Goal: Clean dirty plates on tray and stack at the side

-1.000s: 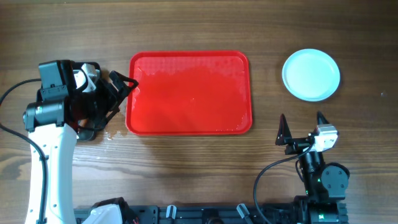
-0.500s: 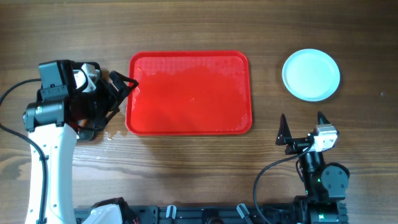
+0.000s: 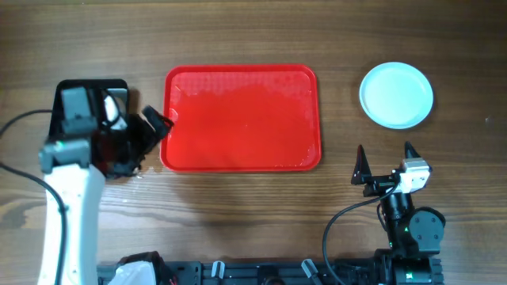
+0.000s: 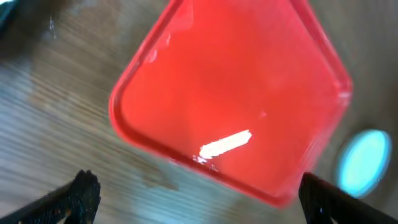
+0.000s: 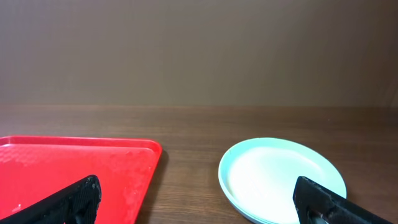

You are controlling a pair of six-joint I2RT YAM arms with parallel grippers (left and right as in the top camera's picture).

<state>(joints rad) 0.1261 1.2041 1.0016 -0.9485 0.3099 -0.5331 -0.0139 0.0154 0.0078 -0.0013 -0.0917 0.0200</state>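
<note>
- The left gripper (image 4: 202, 194) is open and empty, just beside the tray's (image 3: 242, 119) left edge; its arm covers a black tray (image 3: 117, 85).
- The tray lies mid-worktop (image 3: 238, 214).
- A single plate sits right of it, apart.
- The right gripper (image 3: 384, 161) is open and empty, near the plate.

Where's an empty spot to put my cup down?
The red tray is bare all over. There is bare wood too between the tray and the plate, and along the tray's near edge, left of the right gripper. It's crowded at the tray's left edge, where the left gripper hangs.
</note>
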